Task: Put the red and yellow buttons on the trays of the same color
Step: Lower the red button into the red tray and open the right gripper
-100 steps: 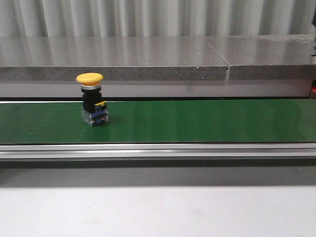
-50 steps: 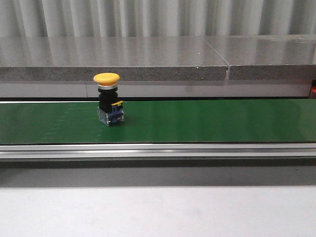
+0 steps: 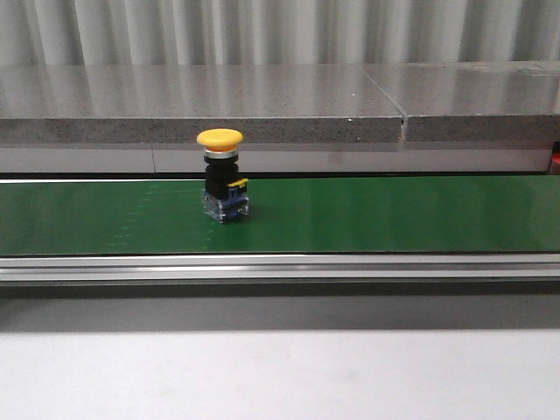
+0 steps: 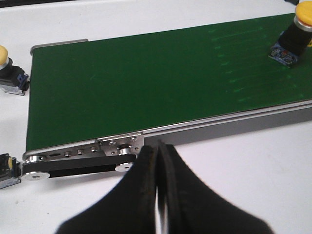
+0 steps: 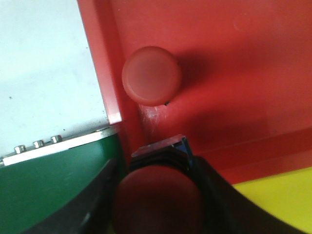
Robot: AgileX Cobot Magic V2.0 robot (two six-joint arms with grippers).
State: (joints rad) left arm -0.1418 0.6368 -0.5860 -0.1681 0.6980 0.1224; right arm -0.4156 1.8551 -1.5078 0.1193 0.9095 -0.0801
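A yellow button stands upright on the green conveyor belt, left of centre; the left wrist view shows the same yellow button at the belt's far end. My left gripper is shut and empty, above the white table beside the belt's end roller. My right gripper is shut on a red button, held over the corner of the red tray. A second red button stands inside that tray. The yellow tray adjoins it. Neither gripper appears in the front view.
Another yellow-capped button lies on the white table beside the belt's end, and a partly cut-off one lies near the roller bracket. A grey stone ledge runs behind the belt. The belt's end borders the red tray.
The yellow button has travelled to the right along the green belt, staying upright.
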